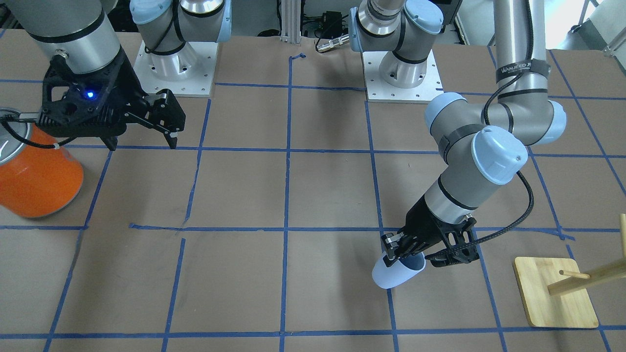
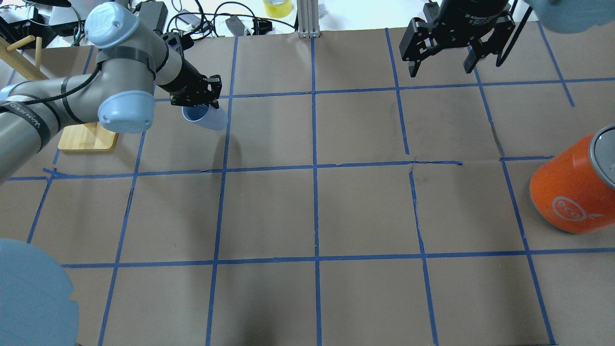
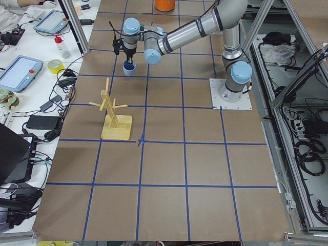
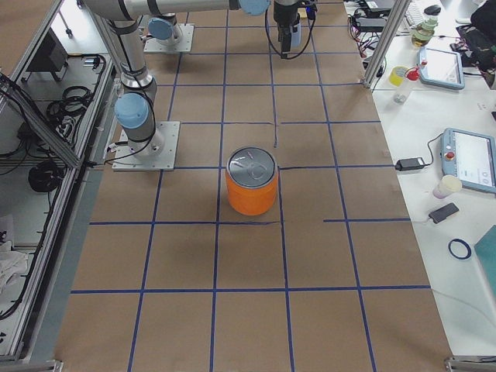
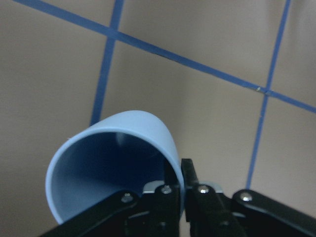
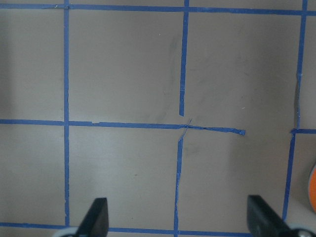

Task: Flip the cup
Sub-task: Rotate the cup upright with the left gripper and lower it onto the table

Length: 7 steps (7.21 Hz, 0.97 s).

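The pale blue cup [image 1: 393,276] is held tilted above the table, its darker blue inside showing in the left wrist view [image 5: 111,170]. My left gripper [image 1: 398,252] is shut on the cup's rim, one finger inside and one outside. It also shows in the overhead view [image 2: 204,102] with the cup [image 2: 207,117] below it, and small in the left side view [image 3: 128,67]. My right gripper [image 1: 142,139] is open and empty, high at the table's other end, seen in the overhead view [image 2: 442,62] too.
A large orange can [image 1: 34,178] with a silver top stands near my right gripper, also in the overhead view [image 2: 574,190]. A wooden peg stand [image 1: 555,296] on a square base sits beside the left arm. Blue tape lines grid the brown table.
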Tool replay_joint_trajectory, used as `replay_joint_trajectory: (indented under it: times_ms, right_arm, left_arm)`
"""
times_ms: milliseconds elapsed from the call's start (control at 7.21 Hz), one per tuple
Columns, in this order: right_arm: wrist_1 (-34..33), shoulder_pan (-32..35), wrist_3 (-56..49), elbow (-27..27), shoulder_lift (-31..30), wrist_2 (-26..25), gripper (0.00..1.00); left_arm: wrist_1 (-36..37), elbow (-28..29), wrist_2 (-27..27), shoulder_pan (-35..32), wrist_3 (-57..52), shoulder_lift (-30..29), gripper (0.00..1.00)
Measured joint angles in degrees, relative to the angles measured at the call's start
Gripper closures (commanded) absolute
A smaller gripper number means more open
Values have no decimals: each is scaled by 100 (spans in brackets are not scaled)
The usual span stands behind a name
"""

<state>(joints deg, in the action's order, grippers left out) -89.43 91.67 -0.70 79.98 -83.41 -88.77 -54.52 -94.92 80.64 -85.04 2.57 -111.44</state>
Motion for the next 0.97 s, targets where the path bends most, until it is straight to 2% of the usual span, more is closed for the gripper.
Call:
replay_joint_trajectory:
  times_ms: [277, 416, 971]
  right_arm:
    - [1, 0, -4, 0, 0, 2, 0]
    - [1, 0, -2, 0, 0, 3, 0]
    - [-1, 0, -8, 6, 0, 11, 0]
  left_arm:
    - [-647, 446, 632, 171, -1307, -90, 100]
    - [-848, 630, 775, 284, -1993, -229, 100]
    - [-1103, 844, 846, 434, -3687, -615, 100]
